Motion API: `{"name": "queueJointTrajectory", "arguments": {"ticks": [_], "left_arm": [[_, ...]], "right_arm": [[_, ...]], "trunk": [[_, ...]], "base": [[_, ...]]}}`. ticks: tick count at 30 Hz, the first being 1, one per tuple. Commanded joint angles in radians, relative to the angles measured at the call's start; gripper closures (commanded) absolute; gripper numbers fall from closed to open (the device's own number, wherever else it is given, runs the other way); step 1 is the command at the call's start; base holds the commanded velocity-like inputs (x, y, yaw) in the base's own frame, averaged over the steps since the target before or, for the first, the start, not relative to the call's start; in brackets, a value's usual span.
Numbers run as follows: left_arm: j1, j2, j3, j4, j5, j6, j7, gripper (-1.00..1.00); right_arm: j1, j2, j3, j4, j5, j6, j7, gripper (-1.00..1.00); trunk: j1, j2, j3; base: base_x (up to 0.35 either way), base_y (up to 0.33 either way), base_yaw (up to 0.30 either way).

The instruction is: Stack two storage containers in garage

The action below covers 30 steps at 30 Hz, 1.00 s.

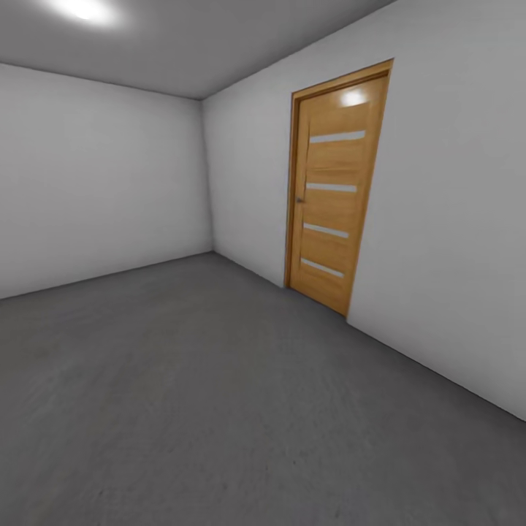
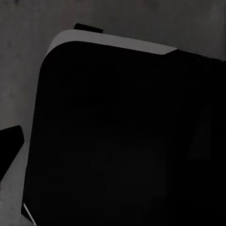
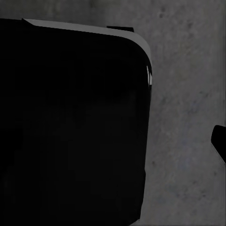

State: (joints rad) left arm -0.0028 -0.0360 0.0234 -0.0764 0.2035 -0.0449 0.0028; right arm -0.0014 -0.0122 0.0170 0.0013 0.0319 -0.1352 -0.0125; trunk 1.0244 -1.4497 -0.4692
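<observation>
I am in the garage, facing a corner of plain pale grey walls [image 1: 95,175]. The dark grey floor [image 1: 219,409] stretches ahead, rough and matte. The two storage containers are out of view. In the left wrist view a big black rounded part of my own body [image 2: 122,141] hangs over the floor [image 2: 23,70], with a small dark tip [image 2: 10,143] at the frame's edge. The right wrist view has the same black body [image 3: 70,127] over the floor [image 3: 188,103] and a dark tip [image 3: 220,141] at its edge.
A wooden door [image 1: 332,193] with several narrow glass strips stands shut in the right wall. A round ceiling light [image 1: 84,9] glows at the upper left. Open floor runs from me to both walls.
</observation>
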Motion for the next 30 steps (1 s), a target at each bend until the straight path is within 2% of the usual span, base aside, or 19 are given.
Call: {"name": "queueJointTrajectory", "arguments": {"ticks": [1, 10, 30], "left_arm": [[0.0, 0.0, 0.001, 0.0, 0.005, -0.003, 0.0, -1.0], [0.0, -0.002, -0.002, 0.0, -0.003, -0.003, 0.0, -1.0], [0.0, 0.001, 0.0, 0.001, 0.006, -0.001, 0.0, -1.0]], "right_arm": [[0.0, 0.0, 0.001, 0.0, 0.003, -0.003, -0.001, -1.0], [0.0, 0.0, 0.001, 0.0, 0.003, -0.003, -0.001, -1.0], [0.0, 0.0, 0.001, 0.0, 0.003, -0.003, -0.001, -1.0]], "trunk": [[0.001, 0.0, -0.001], [0.001, 0.0, -0.001], [0.001, 0.0, -0.001]], "base": [[0.323, 0.0, 0.0], [0.323, 0.0, 0.0], [0.323, 0.0, 0.0]]}}
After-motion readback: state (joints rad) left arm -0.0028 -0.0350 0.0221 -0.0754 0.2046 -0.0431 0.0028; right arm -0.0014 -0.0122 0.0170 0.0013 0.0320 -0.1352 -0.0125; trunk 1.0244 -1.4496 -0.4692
